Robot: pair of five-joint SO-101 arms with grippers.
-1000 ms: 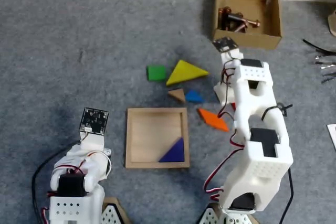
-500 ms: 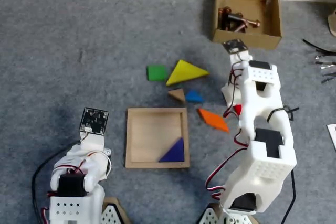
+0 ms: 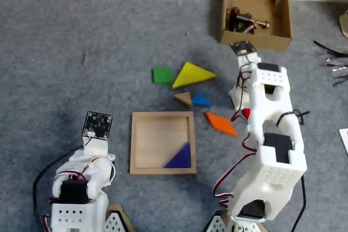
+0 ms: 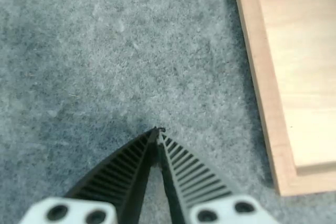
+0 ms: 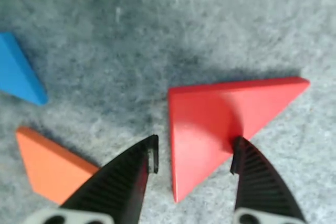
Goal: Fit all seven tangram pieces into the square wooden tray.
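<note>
Right end effector [image 5: 194, 153], jaws spread, straddles the red triangle [image 5: 215, 111] lying on the grey worktop [image 5: 210, 19], right of the wooden tray [image 3: 133, 142]. We judge it should drop squarely and close on opposite edges, lest the piece swivel out; left end effector [image 4: 157, 132] sits pressed together.

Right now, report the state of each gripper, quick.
Left gripper: jaws closed, holding nothing, above the carpet.
Right gripper: jaws open on either side of the red triangle, not clamped on it.
</note>
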